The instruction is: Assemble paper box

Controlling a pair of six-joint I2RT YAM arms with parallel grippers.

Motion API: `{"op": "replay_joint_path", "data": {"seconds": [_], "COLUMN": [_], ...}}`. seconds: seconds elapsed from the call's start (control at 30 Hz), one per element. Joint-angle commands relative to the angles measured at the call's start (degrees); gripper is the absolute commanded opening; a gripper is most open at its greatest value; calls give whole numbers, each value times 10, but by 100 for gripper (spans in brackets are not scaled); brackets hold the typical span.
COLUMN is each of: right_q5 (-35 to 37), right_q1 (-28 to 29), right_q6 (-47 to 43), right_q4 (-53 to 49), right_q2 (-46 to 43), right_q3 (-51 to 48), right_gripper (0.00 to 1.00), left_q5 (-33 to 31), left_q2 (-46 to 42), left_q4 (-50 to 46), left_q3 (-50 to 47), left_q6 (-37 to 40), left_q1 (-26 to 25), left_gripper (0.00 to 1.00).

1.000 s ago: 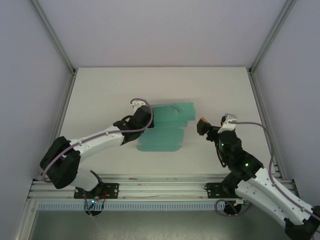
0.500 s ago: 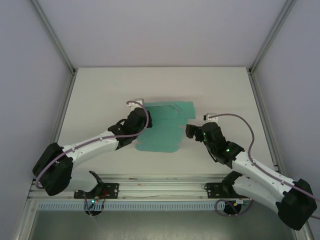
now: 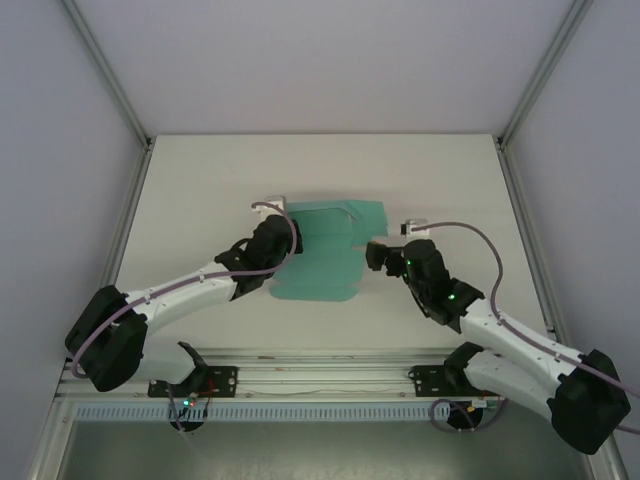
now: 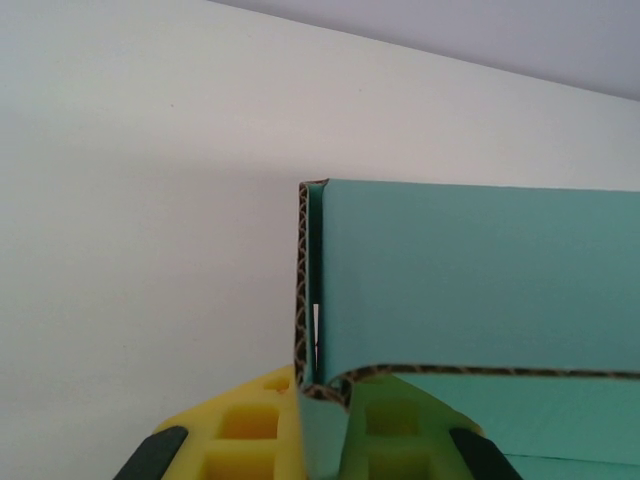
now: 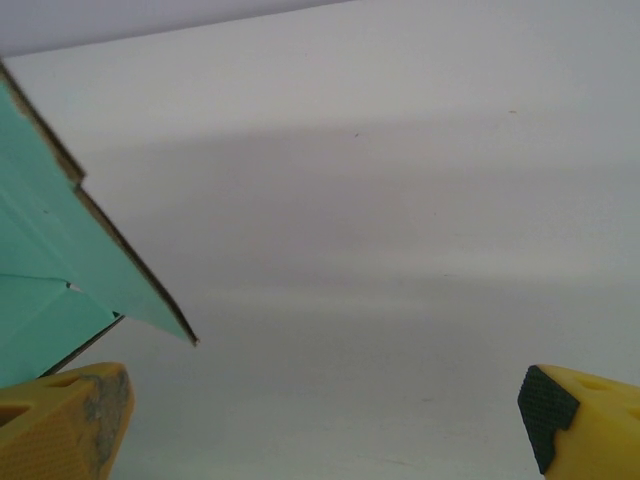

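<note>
In the middle of the desk (image 3: 200,190) we have the paper box (image 3: 325,265) half-flat, left claw (image 4: 325,425) pinched on its raised left wall, and the right claw (image 5: 320,430), wide and empty, has just swung in beside its right edge, likely to fold it.

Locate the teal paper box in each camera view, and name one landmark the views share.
Top external: paper box at the middle of the table.
Left wrist: paper box centre-right, one flap folded up.
Right wrist: paper box at the left edge.
Shared landmark: the table's white surface.
</note>
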Motion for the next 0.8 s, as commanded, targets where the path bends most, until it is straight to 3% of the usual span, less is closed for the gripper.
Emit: {"op": "replay_joint_path", "data": {"seconds": [0.0, 0.23, 0.57, 0.77], "right_q5": [-39, -49, -63, -133], "right_q1": [4, 4, 4, 4], "right_q6": [-37, -52, -92, -140], "right_q4": [46, 84, 164, 159], "right_q2": [29, 73, 56, 68], "right_q3": [29, 49, 20, 30], "right_gripper": [100, 100, 100, 97], "left_q5": [41, 50, 62, 78], "left_q2": [1, 3, 25, 42], "left_q4": [30, 33, 18, 5], "left_q3": [-4, -9, 6, 25], "left_q6": [19, 24, 15, 12], "left_q1": [-10, -16, -17, -21], "left_gripper": [0, 0, 0, 0]}}
